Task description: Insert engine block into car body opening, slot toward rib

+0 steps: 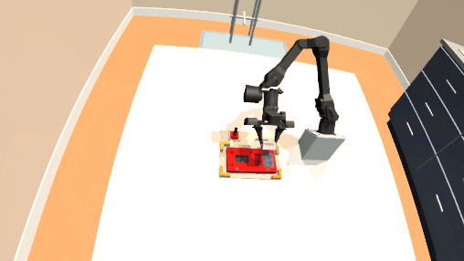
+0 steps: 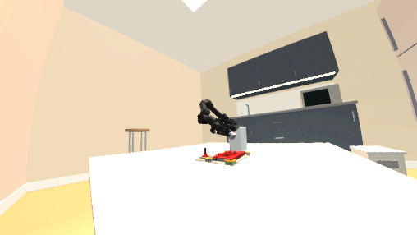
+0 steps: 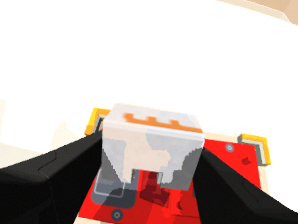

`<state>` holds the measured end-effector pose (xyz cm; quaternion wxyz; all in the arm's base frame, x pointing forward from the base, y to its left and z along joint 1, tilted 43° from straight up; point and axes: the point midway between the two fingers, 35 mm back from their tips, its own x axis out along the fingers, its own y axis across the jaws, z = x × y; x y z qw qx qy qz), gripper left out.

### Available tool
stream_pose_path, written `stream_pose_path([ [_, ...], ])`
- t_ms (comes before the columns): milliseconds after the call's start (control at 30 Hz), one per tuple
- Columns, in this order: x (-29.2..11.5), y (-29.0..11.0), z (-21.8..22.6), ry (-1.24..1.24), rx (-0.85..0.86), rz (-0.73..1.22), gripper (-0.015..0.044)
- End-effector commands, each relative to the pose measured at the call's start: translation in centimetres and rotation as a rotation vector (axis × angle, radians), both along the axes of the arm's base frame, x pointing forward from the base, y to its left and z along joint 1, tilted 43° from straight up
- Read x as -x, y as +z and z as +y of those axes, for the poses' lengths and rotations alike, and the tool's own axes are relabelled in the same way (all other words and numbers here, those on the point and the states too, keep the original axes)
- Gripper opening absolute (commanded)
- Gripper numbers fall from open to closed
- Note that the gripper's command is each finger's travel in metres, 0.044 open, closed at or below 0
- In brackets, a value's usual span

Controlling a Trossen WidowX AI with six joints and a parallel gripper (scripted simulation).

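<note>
Risk: engine block held tilted over the red car body; a skewed descent could jam it on the opening's edge or turn the slot away from the rib. Gripper pinches the block between both fingers, above the body's right end.

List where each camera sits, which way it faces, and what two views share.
Top: overhead, looking down on the white table; whole black arm shows.
Exterior: low at the table's end, facing the kitchen; arm small.
Wrist: on the arm, looking past the gripper shut on the pale grey engine block.
Top and wrist share the red car body.
</note>
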<state>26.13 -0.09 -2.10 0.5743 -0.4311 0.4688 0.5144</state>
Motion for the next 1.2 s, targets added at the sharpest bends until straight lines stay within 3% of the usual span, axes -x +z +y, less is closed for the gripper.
stream_pose_path([
  [0,0.1,-0.5,-0.7,-0.001,-0.054,-0.002,0.0],
  [1167,0.8,-5.7,-5.5,-0.001,-0.066,-0.003,0.0],
])
